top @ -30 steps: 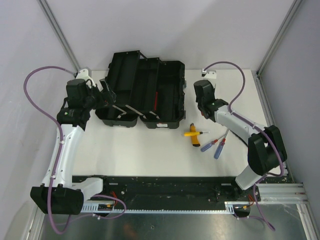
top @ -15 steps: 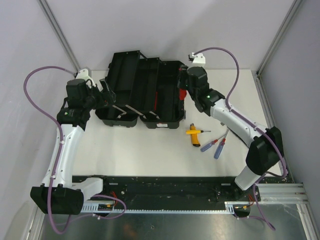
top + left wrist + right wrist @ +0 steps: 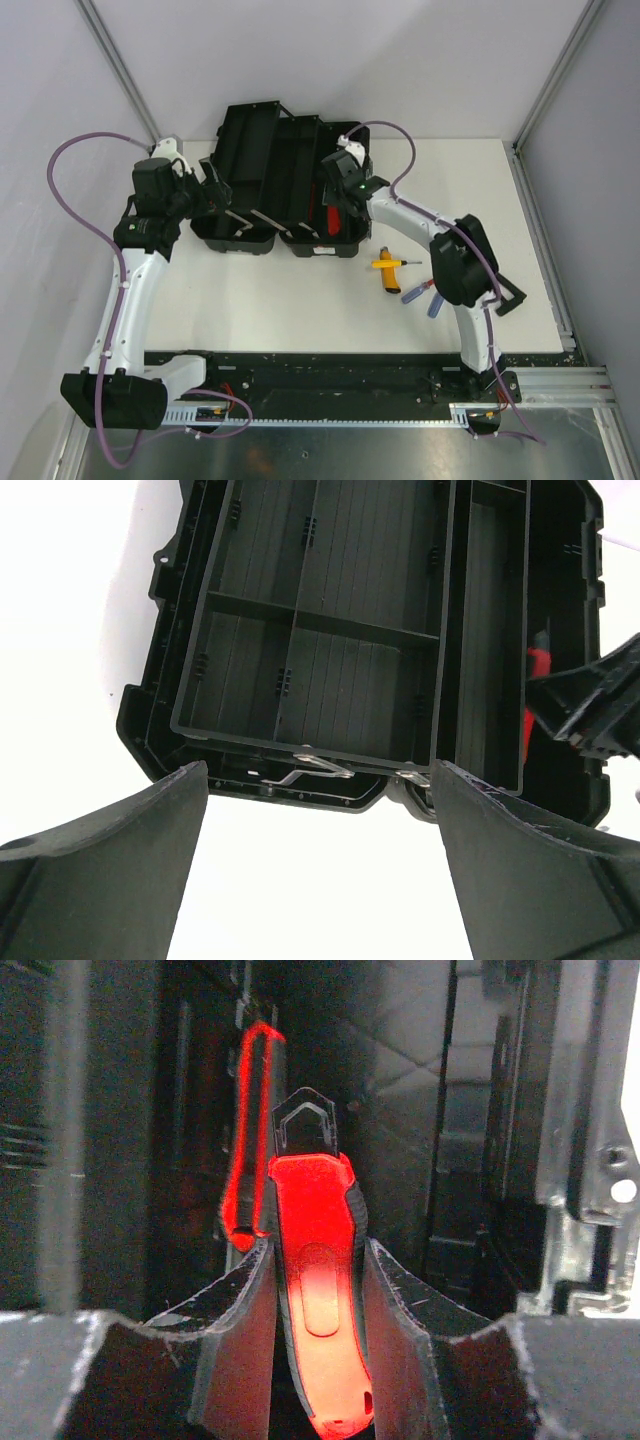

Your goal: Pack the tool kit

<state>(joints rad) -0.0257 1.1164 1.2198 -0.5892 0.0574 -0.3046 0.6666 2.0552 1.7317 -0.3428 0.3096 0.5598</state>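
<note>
Once the right arm had swung in from beside the toolbox (image 3: 255, 150) over the past second, its end effector (image 3: 312, 1250) sat down inside the right bay. It was pinching a red-handled tool (image 3: 312, 1300) by its sides, just beside a second red item (image 3: 250, 1130) lying in the box. Left end effector (image 3: 320, 810) was spread, holding nothing, at the box's left end. Yellow-handled screwdriver (image 3: 384, 266), blue-handled screwdriver (image 3: 413, 294), one more screwdriver (image 3: 437, 302) and two other items lay on the bench (image 3: 300, 310), outside the box. Judgement: one tool ready for release; five left to pack.

No readable text or markings anywhere.
</note>
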